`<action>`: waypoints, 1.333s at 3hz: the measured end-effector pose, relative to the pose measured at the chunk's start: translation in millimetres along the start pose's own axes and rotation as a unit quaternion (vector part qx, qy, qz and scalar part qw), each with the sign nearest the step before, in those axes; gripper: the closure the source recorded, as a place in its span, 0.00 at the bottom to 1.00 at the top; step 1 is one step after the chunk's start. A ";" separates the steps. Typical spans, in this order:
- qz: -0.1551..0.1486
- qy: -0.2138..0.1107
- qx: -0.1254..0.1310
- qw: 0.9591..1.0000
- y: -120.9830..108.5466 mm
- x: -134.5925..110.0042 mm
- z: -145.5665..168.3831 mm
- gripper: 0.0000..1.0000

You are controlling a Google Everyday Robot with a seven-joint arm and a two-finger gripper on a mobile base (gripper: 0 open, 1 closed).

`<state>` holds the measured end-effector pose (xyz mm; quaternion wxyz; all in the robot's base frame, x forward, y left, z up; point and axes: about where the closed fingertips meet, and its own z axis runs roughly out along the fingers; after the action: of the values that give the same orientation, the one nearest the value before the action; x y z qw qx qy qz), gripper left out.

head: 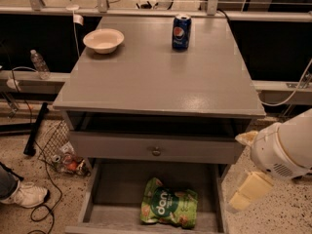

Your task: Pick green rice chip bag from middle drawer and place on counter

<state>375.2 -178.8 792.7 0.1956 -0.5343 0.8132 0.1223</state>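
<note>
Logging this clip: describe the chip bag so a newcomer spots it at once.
Under the grey counter, the pulled-out drawer lies open, the gripper hanging outside it on the right. The chip bag is the only thing in the drawer: crinkly light green with a dark round logo.

Dim, warm, yellow-brown light throughout. The counter carries a soft sheen from overhead, brightest toward 3 o'clock near its front edge. The bowl at 11 o'clock and the can at 12 o'clock cast short, soft shadows. Deep shadow fills the gap under the counter and the back of the drawer at 6 o'clock. The gripper, at 4 o'clock, glows pale under the nearly washed-out arm.
</note>
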 end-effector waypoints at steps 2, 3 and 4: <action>0.027 0.005 -0.004 1.000 -1.2 14.3 29.1 0.00; 0.064 -0.008 -0.014 0.998 -3.9 32.9 85.6 0.00; 0.084 -0.041 -0.029 0.995 -4.6 38.3 130.8 0.00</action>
<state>390.5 -158.8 658.6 0.2024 -0.4644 0.8425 0.1834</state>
